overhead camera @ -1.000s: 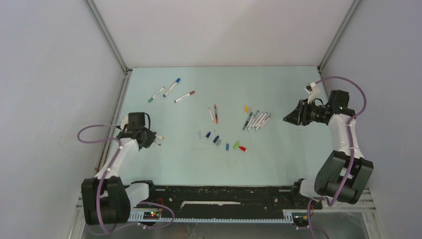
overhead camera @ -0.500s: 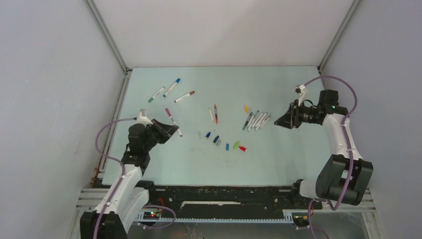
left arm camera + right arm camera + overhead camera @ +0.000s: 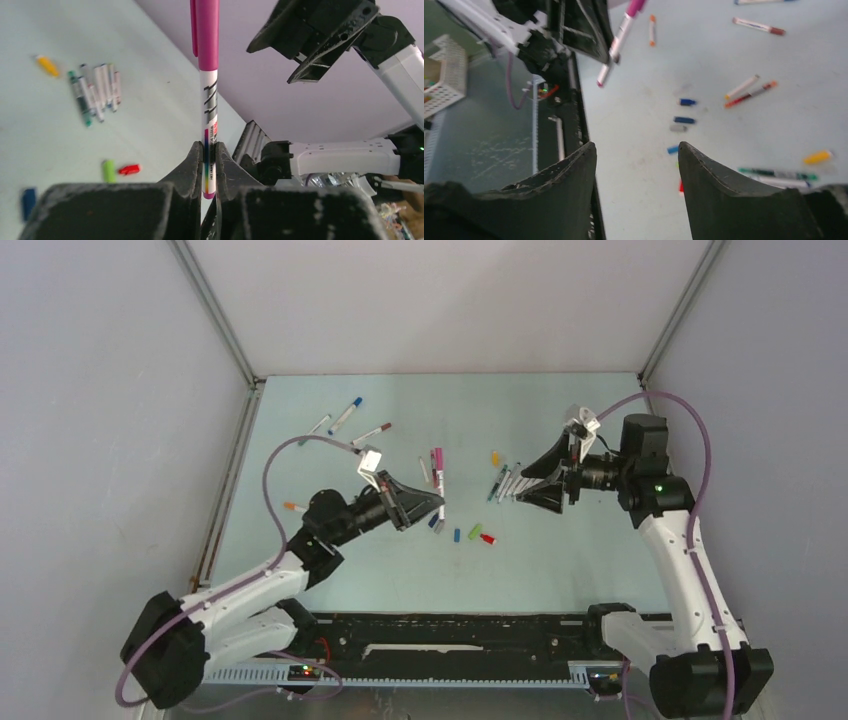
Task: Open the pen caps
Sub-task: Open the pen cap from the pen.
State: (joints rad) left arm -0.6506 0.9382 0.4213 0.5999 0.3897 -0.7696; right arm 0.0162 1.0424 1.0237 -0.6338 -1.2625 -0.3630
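Left gripper (image 3: 210,150) clamped on the lower end of a slim white plastic pen (image 3: 209,95); pen stands straight out from the fingers, its magenta plastic cap (image 3: 205,30) on at the end farthest from the grip. Right gripper (image 3: 638,150) faces that capped end, apart from it, jaws spread, holding nothing. On the pale green table (image 3: 560,560) below and between both grippers: green cap (image 3: 475,532), red cap (image 3: 488,538), blue cap (image 3: 457,535). Row of uncapped white pens (image 3: 515,482) near the right gripper's tips.
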